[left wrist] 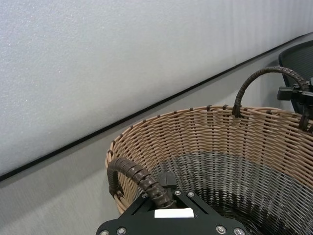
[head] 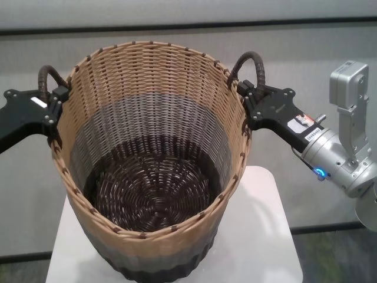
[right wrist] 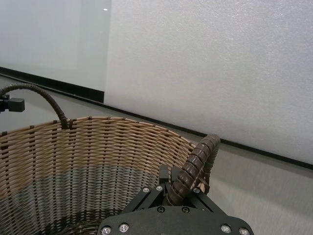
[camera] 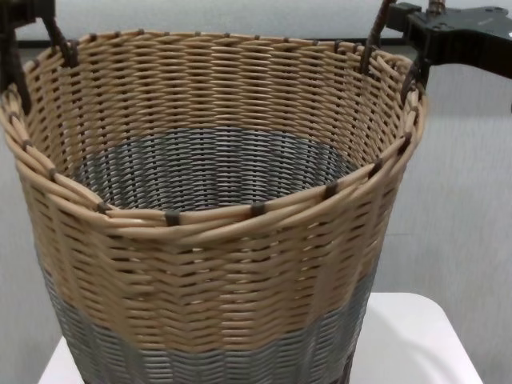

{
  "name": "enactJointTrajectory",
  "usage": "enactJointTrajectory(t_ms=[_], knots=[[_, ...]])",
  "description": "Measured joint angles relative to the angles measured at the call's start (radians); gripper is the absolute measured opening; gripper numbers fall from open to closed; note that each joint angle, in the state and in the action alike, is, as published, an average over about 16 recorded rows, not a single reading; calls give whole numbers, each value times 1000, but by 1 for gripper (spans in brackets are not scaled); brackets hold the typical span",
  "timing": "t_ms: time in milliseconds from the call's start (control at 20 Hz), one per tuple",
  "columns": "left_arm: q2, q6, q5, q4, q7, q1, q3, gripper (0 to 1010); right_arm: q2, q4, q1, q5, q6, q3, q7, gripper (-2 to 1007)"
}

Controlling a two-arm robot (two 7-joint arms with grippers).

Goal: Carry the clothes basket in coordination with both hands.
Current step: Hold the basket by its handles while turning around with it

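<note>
I've got the clothes basket [head: 154, 165] filling the centre of the head view, sitting over a small white table [head: 268, 236] at the bottom of the frame. Can't tell from here whether its base is touching the table or just clear of it.

Left end effector [head: 57, 101] is at mid-left of the head view, clamped onto the left handle [head: 50, 78]. Left wrist view backs that up: the dark wrapped loop slopes down to the right into the fingers at bottom centre. Right end effector [head: 246, 97] sits upper right of the head view, closed around the base of the right handle [head: 250, 63]; right wrist view shows that loop pinched the same way, bottom centre.

Why opposite handles: they sit across the rim from each other, so w/ one grip per side the load should stay level and the basket shouldn't swing or tip. My read, not something I can measure.

Basket looks empty inside, just dark woven floor. Rim is slightly tilted toward me in the chest view.

Surroundings: plain grey wall panel w/ a dark strip behind, grey floor beyond the table. A dark chair back [left wrist: 299, 55] shows at the upper right of the left wrist view, well apart from the basket. Nothing else near; only the table edge below could snag the base if I move sideways before lifting.
</note>
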Motion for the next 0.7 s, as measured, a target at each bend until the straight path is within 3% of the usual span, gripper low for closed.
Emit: enactJointTrajectory(t_ms=[700], knots=[[-1, 7, -1, 3, 5, -1, 2, 1, 0, 1, -1, -3, -1, 0, -1, 31]])
